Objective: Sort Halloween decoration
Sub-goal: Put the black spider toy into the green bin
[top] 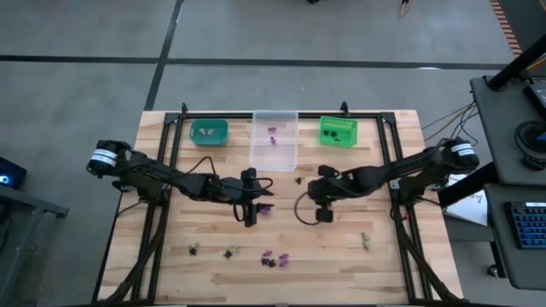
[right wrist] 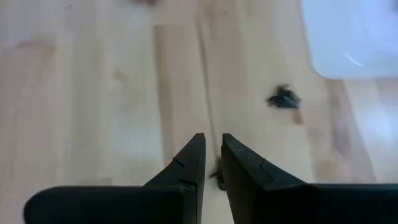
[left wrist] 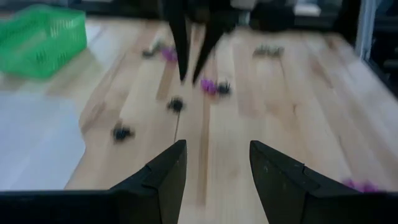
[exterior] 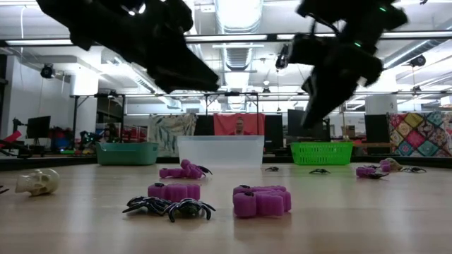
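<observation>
The Halloween decoration is scattered in small pieces over the wooden table: a purple piece (top: 266, 207), a black one (top: 298, 180), several near the front edge (top: 273, 258), and a pale skull (exterior: 37, 182). My left gripper (top: 250, 215) hovers open over mid-table beside the purple piece, with nothing between its fingers (left wrist: 216, 152). My right gripper (top: 324, 213) hangs above the table right of centre. Its fingers (right wrist: 211, 142) are nearly together, with nothing in the gap. The far black piece (right wrist: 284, 98) lies on the wood by the clear bin. My right gripper holds nothing; a small black piece (right wrist: 219, 177) lies on the table below its two fingers. The fingers slant down from the table's right side.
Three bins stand in a row at the far edge: teal (top: 208, 131), clear (top: 275, 141) and green (top: 338, 130). Black rails (top: 394, 183) run along the table's left and right sides. Wood with a small black piece on it lies between the two grippers.
</observation>
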`<state>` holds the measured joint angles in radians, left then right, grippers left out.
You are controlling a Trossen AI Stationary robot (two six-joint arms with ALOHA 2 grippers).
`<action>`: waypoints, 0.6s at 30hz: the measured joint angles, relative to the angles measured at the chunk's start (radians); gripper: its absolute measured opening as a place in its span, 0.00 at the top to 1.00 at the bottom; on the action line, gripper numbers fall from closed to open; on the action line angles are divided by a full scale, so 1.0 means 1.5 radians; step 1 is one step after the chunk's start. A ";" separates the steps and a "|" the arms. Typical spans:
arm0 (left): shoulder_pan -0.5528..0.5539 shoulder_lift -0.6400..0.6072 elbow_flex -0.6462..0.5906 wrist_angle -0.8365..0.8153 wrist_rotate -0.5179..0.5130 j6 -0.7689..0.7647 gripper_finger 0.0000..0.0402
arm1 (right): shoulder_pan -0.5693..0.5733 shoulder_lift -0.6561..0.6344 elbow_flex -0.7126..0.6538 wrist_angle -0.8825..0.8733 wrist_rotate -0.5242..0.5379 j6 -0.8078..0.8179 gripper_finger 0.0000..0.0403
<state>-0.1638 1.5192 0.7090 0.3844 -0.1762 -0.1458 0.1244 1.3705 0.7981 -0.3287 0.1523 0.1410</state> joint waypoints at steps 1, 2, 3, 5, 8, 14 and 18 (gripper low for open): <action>0.000 0.009 0.000 0.025 0.000 0.005 0.60 | 0.003 -0.011 -0.028 0.029 -0.001 -0.007 0.89; 0.000 0.018 0.000 0.044 0.000 0.010 0.60 | 0.003 -0.024 -0.054 0.058 -0.001 -0.014 0.89; 0.000 0.029 0.000 0.072 0.000 0.012 0.60 | 0.003 -0.038 -0.079 0.084 0.001 -0.015 0.89; 0.002 0.050 0.000 0.112 0.000 0.016 0.60 | 0.002 -0.067 -0.121 0.115 0.004 -0.004 0.89; 0.004 0.077 0.000 0.170 -0.002 0.021 0.60 | 0.001 -0.106 -0.162 0.123 0.004 0.016 0.89; 0.015 0.134 0.023 0.226 -0.036 0.040 0.61 | 0.003 -0.182 -0.196 0.082 -0.002 0.058 0.89; 0.028 0.179 0.069 0.227 -0.036 0.061 0.64 | 0.003 -0.227 -0.198 0.007 -0.002 0.083 0.89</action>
<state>-0.1219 1.7871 0.8124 0.7249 -0.2295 -0.0538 0.1287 1.0295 0.5011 -0.3189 0.1490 0.2662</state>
